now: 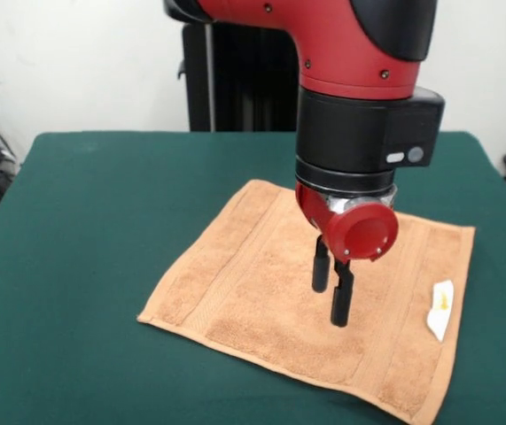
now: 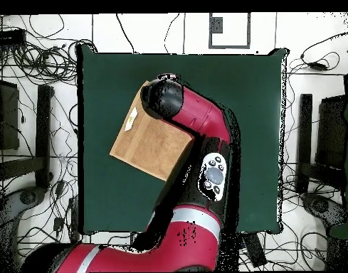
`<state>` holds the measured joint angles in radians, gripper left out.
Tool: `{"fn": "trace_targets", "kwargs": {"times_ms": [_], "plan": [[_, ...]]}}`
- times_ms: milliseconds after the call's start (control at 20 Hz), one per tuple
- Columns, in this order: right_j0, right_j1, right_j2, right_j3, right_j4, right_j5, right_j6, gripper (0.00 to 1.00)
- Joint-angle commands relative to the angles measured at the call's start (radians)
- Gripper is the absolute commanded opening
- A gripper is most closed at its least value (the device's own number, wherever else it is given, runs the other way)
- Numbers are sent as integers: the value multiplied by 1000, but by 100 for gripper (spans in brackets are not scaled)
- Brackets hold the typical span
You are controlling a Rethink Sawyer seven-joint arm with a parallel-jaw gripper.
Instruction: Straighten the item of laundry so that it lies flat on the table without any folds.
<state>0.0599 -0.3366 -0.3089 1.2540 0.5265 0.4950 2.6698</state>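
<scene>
The orange-tan towel (image 1: 253, 283) lies spread out on the green table (image 1: 84, 230), with its border bands showing and no fold that I can see. Its small white label (image 1: 440, 308) sits near the right edge. My gripper (image 1: 330, 305) hangs straight down over the towel's middle. The two black fingers (image 1: 321, 266) are wide open with nothing between them, and I cannot tell whether their tips touch the cloth. In the overhead view the red arm covers one corner of the towel (image 2: 144, 138) and hides the gripper. The label (image 2: 133, 118) shows near the towel's upper left edge.
The green table (image 2: 255, 106) stretches well beyond the towel on every side. Tangled cables (image 2: 34, 57) lie on the floor around it, and dark equipment (image 2: 333, 135) stands beside its short ends.
</scene>
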Motion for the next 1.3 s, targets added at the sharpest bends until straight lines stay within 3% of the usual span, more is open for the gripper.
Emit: {"fn": "trace_targets", "kwargs": {"times_ms": [50, 500, 1300], "plan": [[36, 35, 81, 73, -6, 78, 139, 100], [26, 33, 107, 98, -6, 28, 115, 100], [-4, -33, 92, 110, -42, 97, 50, 100]]}}
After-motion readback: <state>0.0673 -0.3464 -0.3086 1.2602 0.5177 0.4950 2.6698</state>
